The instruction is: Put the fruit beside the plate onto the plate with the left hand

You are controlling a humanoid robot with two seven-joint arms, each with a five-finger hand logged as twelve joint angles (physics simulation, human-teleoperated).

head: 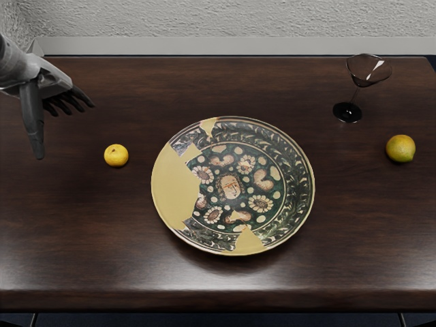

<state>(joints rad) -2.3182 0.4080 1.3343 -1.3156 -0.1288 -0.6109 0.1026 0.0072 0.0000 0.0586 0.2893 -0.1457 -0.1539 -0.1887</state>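
Small yellow-orange fruit (116,155) is sitting on the dark wooden table (82,231), just left of the plate (174,187) and not touching its rim. Fruit is looking nearly round, so no clear long axis. A faint darker spot is showing on its top, but can't tell whether that is a stem end or which way it is pointing.

Left hand (49,88) is hovering over the table's far left corner, its arm coming in from the left edge. Fingers (71,102) are spreading out toward the right, relaxed and gripping nothing, with one digit hanging straight down. The fruit is lying to the right of the hand and nearer the table's front edge, apart from it. The hanging digit's tip is ending at about the fruit's height in the picture, off to its left.

Plate is lying flat at table centre, painted with a face and flowers, with plain yellow patches. A tilted cocktail glass (361,82) is standing at far right, and a second fruit (400,148) is lying near it, well apart from the plate.
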